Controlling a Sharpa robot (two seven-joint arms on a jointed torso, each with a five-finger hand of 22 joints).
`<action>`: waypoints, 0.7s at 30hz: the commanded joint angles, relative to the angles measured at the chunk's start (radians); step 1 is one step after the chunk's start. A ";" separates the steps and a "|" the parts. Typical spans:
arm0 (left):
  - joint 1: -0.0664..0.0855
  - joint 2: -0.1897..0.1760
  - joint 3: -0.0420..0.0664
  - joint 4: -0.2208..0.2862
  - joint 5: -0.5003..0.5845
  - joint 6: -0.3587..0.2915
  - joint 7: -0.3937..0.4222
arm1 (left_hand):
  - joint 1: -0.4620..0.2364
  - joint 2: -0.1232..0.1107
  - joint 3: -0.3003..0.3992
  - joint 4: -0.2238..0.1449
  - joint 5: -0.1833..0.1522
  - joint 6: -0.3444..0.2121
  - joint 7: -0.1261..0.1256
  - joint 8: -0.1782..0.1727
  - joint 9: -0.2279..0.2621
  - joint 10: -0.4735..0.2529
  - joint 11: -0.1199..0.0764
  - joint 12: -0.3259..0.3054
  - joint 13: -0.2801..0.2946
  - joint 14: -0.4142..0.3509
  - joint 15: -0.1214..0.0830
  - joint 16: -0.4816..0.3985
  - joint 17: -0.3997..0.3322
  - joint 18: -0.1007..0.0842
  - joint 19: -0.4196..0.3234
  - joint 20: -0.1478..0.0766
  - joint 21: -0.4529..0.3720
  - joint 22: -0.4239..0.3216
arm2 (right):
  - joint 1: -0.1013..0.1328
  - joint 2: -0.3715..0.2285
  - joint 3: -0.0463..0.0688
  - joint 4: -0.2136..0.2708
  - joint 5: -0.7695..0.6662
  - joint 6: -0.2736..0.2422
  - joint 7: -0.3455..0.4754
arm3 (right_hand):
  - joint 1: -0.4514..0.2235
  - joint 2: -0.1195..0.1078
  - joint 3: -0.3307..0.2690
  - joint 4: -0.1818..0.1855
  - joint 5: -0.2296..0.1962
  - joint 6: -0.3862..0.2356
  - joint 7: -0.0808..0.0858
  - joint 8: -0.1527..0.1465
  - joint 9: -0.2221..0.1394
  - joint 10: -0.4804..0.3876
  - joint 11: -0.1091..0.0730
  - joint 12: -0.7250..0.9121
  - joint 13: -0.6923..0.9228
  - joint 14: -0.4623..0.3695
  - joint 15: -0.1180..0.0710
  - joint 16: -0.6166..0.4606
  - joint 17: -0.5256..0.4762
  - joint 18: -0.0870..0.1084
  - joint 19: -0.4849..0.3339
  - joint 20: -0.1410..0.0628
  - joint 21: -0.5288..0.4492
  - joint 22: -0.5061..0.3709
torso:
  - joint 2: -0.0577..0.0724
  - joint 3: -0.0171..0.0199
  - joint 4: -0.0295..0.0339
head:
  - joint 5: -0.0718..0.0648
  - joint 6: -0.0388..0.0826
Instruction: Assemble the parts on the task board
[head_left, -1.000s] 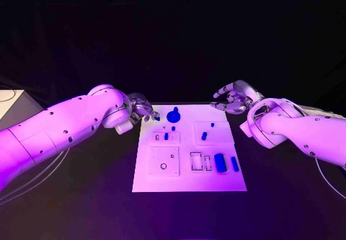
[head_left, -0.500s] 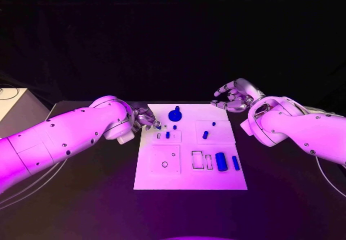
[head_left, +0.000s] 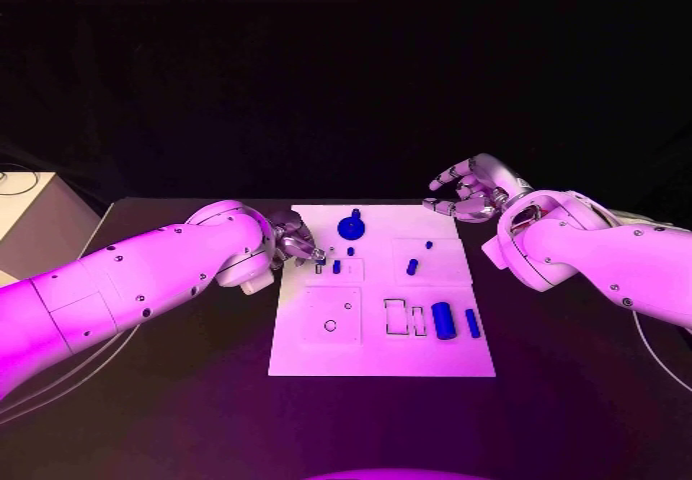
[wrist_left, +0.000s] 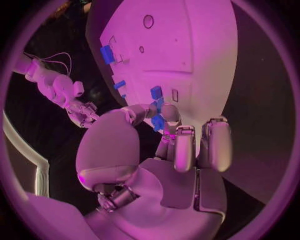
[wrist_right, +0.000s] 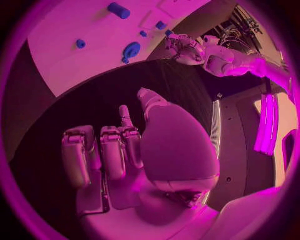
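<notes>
The white task board (head_left: 378, 350) lies in the middle of the black table. My left hand (head_left: 296, 245) hovers over the board's left edge, pinching a small blue part (head_left: 319, 262) between thumb and fingertip; the left wrist view shows that part (wrist_left: 158, 122) at the fingertips. A round blue part (head_left: 352, 228) stands at the board's far end. Small blue pegs (head_left: 411, 266) stand mid-board, and two blue bars (head_left: 443, 320) lie near the right edge. My right hand (head_left: 469, 195) hangs beyond the board's far right corner, fingers apart and loosely bent, holding nothing.
Two narrow empty slots (head_left: 394, 318) sit beside the blue bars, and a small round hole (head_left: 330, 325) marks the left near square. A white box (head_left: 29, 215) stands at the table's far left. Black tabletop (head_left: 173, 400) surrounds the board.
My left hand has come nearer along the board's left edge, carrying the small blue part with it. The right hand has stayed where it was.
</notes>
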 joint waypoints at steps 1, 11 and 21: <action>-0.002 0.004 -0.003 0.000 -0.029 0.010 -0.003 | 0.003 0.011 0.175 -0.182 0.003 0.011 -0.003 0.004 0.002 0.007 -0.001 0.007 0.001 0.094 -0.006 0.004 0.232 -0.006 0.005 0.000 0.004 0.052 | -0.001 0.001 0.000 0.001 -0.007 0.009 0.008 | -0.007 0.000 0.001 -0.002 0.004 -0.001 -0.003 0.002 0.001 0.054 0.001 -0.003 0.214 0.104 0.002 0.002 0.257 -0.014 0.105 0.006 0.002 0.263 | 0.000 0.0003 -0.0002 | 0.000 -0.003; -0.006 0.011 -0.012 -0.010 -0.075 0.022 -0.004 | 0.002 0.011 0.176 -0.183 0.004 0.011 -0.003 0.004 0.002 0.008 -0.001 0.007 0.001 0.095 -0.006 0.004 0.233 -0.006 0.005 0.000 0.005 0.053 | -0.001 0.001 0.000 0.003 -0.007 0.009 0.008 | -0.007 0.000 0.001 -0.002 0.004 -0.001 -0.003 0.002 0.001 0.054 0.001 -0.003 0.214 0.104 0.002 0.002 0.257 -0.014 0.105 0.006 0.002 0.263 | 0.000 0.0001 -0.0007 | 0.002 -0.008; -0.007 0.012 -0.013 -0.015 -0.102 0.020 -0.007 | 0.002 0.010 0.176 -0.184 0.005 0.012 -0.004 0.004 0.002 0.008 -0.002 0.007 0.001 0.095 -0.007 0.005 0.234 -0.006 0.006 -0.001 0.005 0.054 | -0.001 0.000 0.000 0.004 -0.007 0.010 0.009 | -0.007 0.000 0.001 -0.002 0.004 -0.001 -0.003 0.002 0.001 0.054 0.001 -0.003 0.214 0.104 0.002 0.002 0.257 -0.014 0.105 0.006 0.002 0.263 | 0.000 0.0007 -0.0005 | 0.003 -0.013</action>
